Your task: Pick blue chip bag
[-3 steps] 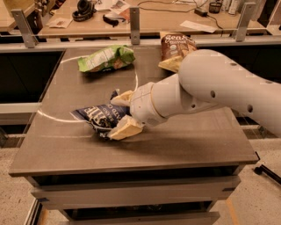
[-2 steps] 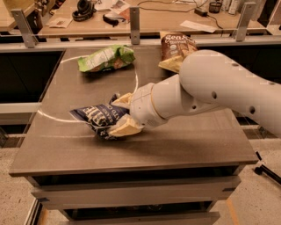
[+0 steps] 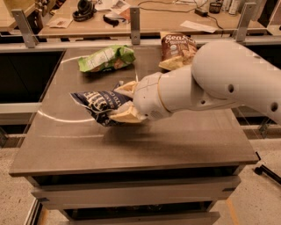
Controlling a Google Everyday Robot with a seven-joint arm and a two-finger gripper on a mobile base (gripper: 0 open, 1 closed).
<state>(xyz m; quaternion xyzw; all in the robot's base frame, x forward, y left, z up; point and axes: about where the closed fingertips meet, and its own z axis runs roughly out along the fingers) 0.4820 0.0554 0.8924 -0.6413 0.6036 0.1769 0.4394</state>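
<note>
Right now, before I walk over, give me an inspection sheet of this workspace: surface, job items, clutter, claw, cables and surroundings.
Surface: dark table top, with pale curved marks on its left side.
Job's things: blue chip bag, crumpled, centre-left, its right end in the claw; it is off the table.
Clutter: green bag at the back left; brown bag at the back, partly hidden by the arm.
Grippers: claw over the table's middle, shut on the blue chip bag.
Cables: dark cable on the rear desk.
Surroundings: rear desk carries headphones and papers.
</note>
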